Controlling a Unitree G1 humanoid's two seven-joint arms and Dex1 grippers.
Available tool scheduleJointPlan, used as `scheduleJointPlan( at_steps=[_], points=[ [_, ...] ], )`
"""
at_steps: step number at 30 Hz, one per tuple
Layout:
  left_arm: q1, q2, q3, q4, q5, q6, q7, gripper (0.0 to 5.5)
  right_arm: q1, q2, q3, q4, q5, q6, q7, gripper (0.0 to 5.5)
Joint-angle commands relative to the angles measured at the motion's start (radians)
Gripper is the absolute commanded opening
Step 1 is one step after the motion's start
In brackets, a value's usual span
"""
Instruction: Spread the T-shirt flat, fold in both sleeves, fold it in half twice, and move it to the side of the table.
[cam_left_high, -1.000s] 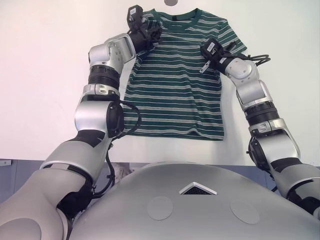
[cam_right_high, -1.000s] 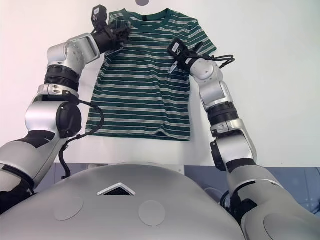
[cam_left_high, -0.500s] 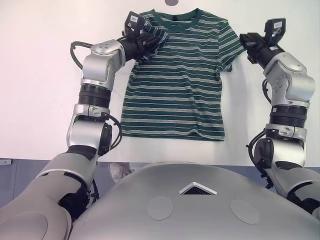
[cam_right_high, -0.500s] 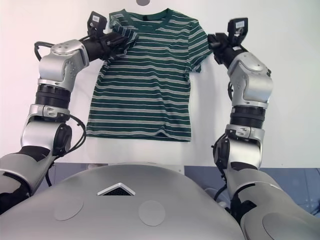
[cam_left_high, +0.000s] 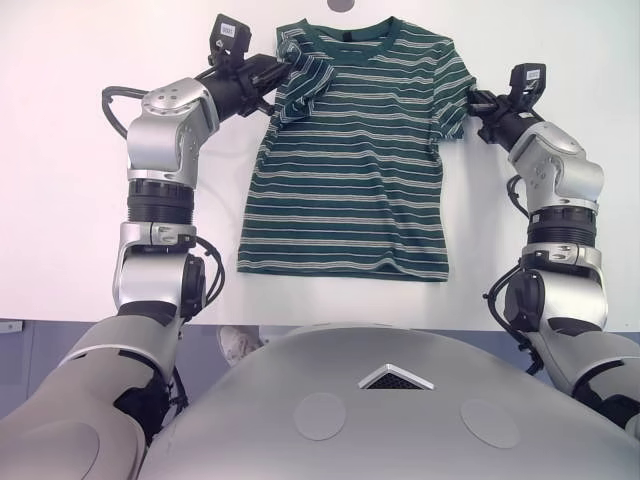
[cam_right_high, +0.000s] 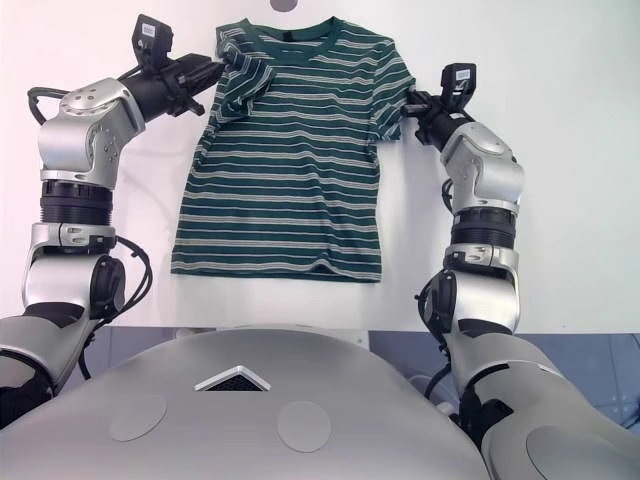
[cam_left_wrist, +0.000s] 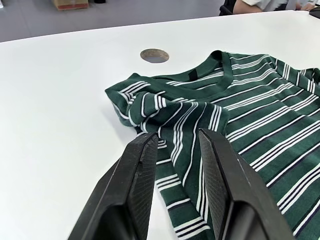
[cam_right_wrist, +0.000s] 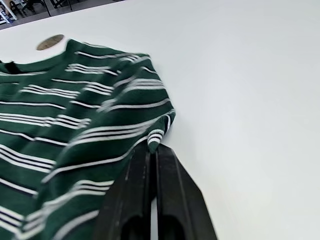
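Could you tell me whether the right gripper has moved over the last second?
Yes. The right gripper went from above the T-shirt body out to its sleeve edge.

On my right wrist feed, the right gripper (cam_right_wrist: 152, 146) rises from the near edge, its two black fingers (cam_right_wrist: 169, 172) pressed together with only a thin seam between them. Their tips meet the corner of the sleeve (cam_right_wrist: 125, 100) hem, and the fabric appears pinched there. The T-shirt (cam_right_wrist: 45, 130), dark green with white stripes, spreads away from that corner across the white table (cam_right_wrist: 250, 75), the sleeve lying mostly flat with a slight lift at the hem. Past the shoulder I can see a small round brownish disc (cam_right_wrist: 50, 42) set in the tabletop, just beyond the shirt's edge.
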Motion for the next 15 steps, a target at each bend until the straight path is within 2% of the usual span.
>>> scheduleJointPlan(
  at_steps=[1, 5, 8, 11, 15],
  points=[
    [0.006, 0.02, -0.004, 0.011, 0.012, -0.016, -0.006, 1.5, -0.08, 0.054, 0.036, -0.137, 0.032, 0.07, -0.032, 0.04],
    [-0.015, 0.015, -0.012, 0.034, 0.013, -0.028, -0.005, 1.5, -0.14, 0.118, 0.12, -0.037, -0.02, 0.059, -0.061, 0.04],
    [-0.029, 0.019, -0.015, 0.043, 0.016, -0.036, -0.007, 1.5, -0.206, 0.158, 0.21, 0.168, -0.134, -0.007, -0.139, 0.04],
    [-0.028, 0.028, -0.011, 0.044, 0.018, -0.045, -0.005, 1.5, -0.205, 0.183, 0.277, 0.245, -0.199, -0.064, -0.137, 0.72],
    [-0.008, 0.04, -0.013, 0.046, 0.024, -0.066, -0.008, 1.5, -0.129, 0.194, 0.267, 0.039, -0.116, -0.046, -0.023, 1.35]
  ],
)
